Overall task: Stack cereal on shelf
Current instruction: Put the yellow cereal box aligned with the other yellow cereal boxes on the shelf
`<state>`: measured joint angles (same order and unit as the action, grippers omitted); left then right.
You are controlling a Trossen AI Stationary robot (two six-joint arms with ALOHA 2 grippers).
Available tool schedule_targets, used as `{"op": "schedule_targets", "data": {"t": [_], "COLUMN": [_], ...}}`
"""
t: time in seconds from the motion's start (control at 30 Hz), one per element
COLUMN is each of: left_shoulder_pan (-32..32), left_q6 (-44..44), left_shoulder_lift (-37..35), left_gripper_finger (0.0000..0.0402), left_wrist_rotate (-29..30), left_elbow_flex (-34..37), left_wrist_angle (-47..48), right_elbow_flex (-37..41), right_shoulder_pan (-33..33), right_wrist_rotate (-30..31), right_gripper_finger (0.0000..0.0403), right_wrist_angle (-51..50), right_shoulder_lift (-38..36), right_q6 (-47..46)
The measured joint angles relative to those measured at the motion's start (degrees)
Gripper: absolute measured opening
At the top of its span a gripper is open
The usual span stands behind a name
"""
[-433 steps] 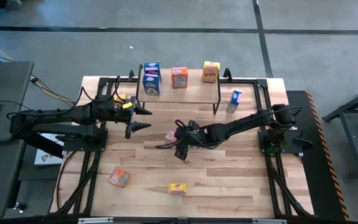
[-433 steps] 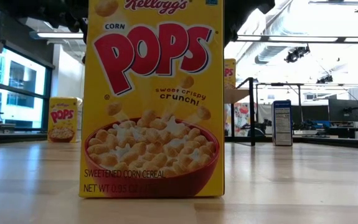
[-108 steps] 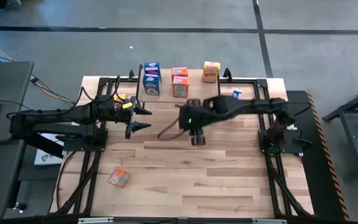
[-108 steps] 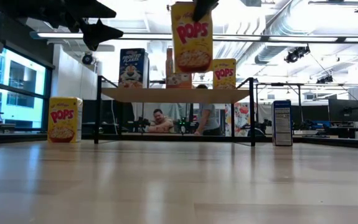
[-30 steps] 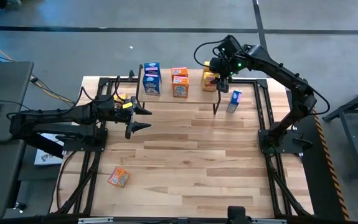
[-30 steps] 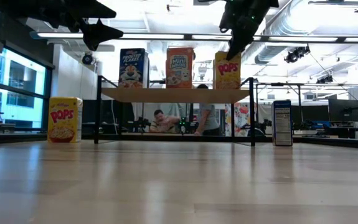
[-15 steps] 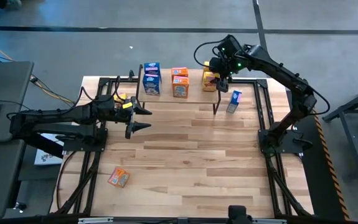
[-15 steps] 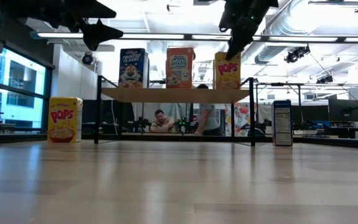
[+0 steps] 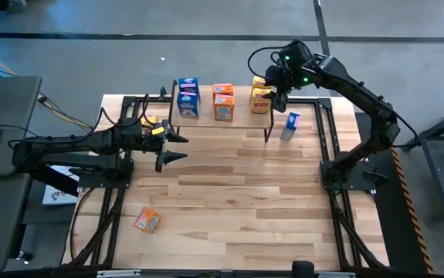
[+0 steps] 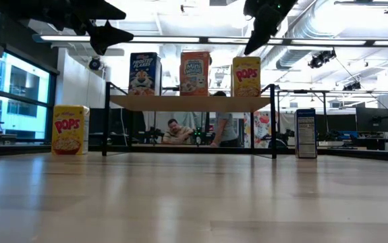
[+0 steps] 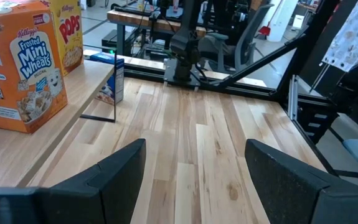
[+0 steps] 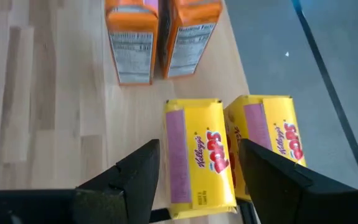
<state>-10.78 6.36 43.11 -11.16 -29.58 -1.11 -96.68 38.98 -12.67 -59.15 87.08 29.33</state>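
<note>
**Yellow box looks parked, right arm hanging over it**

The right gripper (image 10: 253,42) sits above the right end of the shelf (image 10: 190,102). In the low view there's clear air between its tips and the yellow box (image 12: 197,155) underneath. From its own wrist camera, the fingers straddle that box with a gap on each side, so it's partly open and carrying nothing. My read is that it's lined up over the box like that because this is the drop-off spot.

The shelf is sorted by colour: blue boxes (image 9: 188,96) at the left end, orange boxes (image 9: 223,101) in the middle, and a second yellow one (image 12: 266,143) right beside the one under the gripper. I count two of each, standing upright in pairs, which leaves room for more.

Three are off the shelf:
- A blue box (image 9: 290,125) stands on the table just outside the shelf's right leg.
- An orange box (image 9: 147,221) lies well away, near the front left.
- A third yellow box (image 10: 68,129) stands out past the shelf's left end.

The left gripper (image 9: 184,147) waits in front of the shelf's left end, spread wide and empty. I'd guess it's parked there to stay out of the right arm's way. So I'd call it roughly two thirds done.
</note>
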Motion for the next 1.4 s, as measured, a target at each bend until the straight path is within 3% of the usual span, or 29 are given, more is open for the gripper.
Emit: {"op": "schedule_targets", "data": {"t": [0.3, 0.63, 0.8, 0.9, 1.07, 1.23, 1.4], "left_shoulder_pan": [0.0, 0.0, 0.0, 0.0, 0.0, 0.0, 0.0], "left_q6": [0.0, 0.0, 0.0, 0.0, -1.5, -1.5, -1.6], "left_shoulder_lift": [0.0, 0.0, 0.0, 0.0, 0.0, 0.0, 0.0], "left_gripper_finger": [0.0266, 0.0266, 0.0266, 0.0266, 0.0266, 0.0266, 0.0266], "left_wrist_rotate": [0.0, 0.0, 0.0, 0.0, 0.0, 0.0, 0.0], "left_elbow_flex": [0.0, 0.0, 0.0, 0.0, 0.0, 0.0, 0.0], "left_wrist_angle": [0.0, 0.0, 0.0, 0.0, 0.0, 0.0, -0.1], "right_elbow_flex": [0.0, 0.0, 0.8, 7.2, 22.5, 33.0, 41.9], "right_shoulder_pan": [-3.4, -12.1, -16.3, -18.4, -21.5, -25.4, -29.4], "right_wrist_rotate": [0.3, 1.1, 7.2, 10.5, 11.0, 11.7, 18.6], "right_gripper_finger": [0.0211, 0.0211, 0.0211, 0.0211, 0.0211, 0.0211, 0.0211], "right_wrist_angle": [1.8, 0.9, -0.6, 2.5, 13.8, 21.0, 27.4], "right_shoulder_lift": [-4.2, -7.5, -8.3, -10.8, -18.0, -25.7, -32.2], "right_q6": [-8.4, -15.9, -18.6, -19.2, -22.8, -29.5, -32.5]}}
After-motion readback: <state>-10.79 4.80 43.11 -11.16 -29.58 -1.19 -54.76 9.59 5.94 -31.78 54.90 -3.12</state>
